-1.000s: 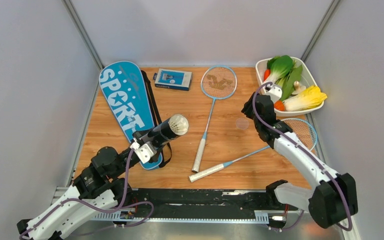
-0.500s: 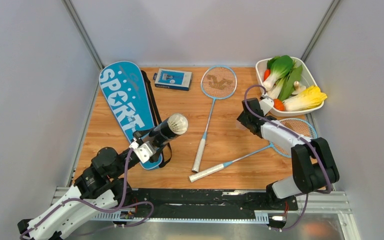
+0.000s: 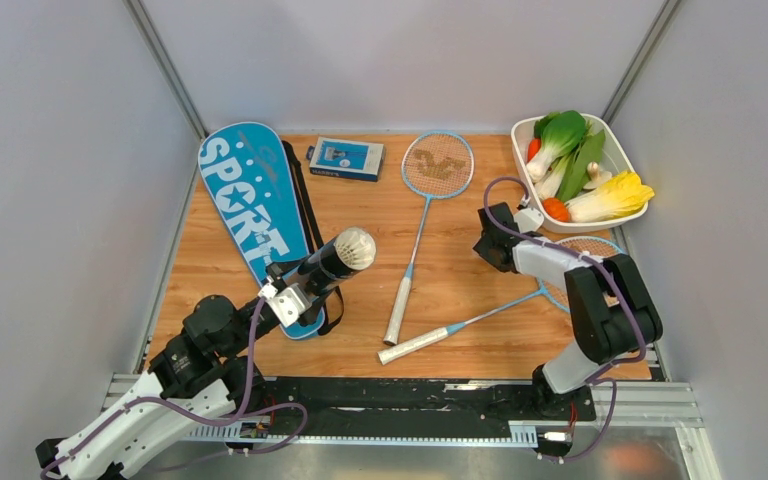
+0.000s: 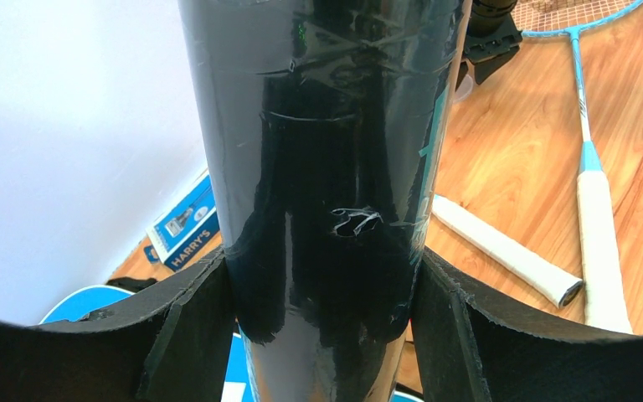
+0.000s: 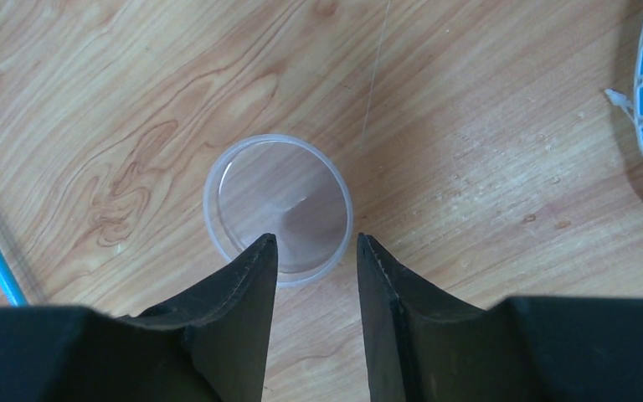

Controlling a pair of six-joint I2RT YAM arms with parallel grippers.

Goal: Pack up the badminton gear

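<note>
My left gripper (image 3: 295, 290) is shut on the long black tube (image 3: 325, 265) and holds it tilted above the table, pads on both sides (image 4: 326, 276). White shuttlecock feathers (image 3: 357, 248) show at the tube's open end. My right gripper (image 3: 490, 245) is open, low over a clear round lid (image 5: 278, 205), with its fingertips (image 5: 314, 243) at the lid's near rim. One racket (image 3: 438, 163) lies mid-table. The other racket (image 3: 460, 325) lies crosswise, its head partly under my right arm. The blue "SPORT" cover (image 3: 250, 205) lies at the left.
A small blue box (image 3: 345, 158) lies at the back, between the cover and the racket head. A white tray (image 3: 520, 130) of vegetables stands at the back right. Both white racket handles (image 4: 502, 251) lie near the table's middle front.
My right arm has folded in and its gripper has come down over the clear lid, which was visible beside it before. The left arm and tube have not moved.
</note>
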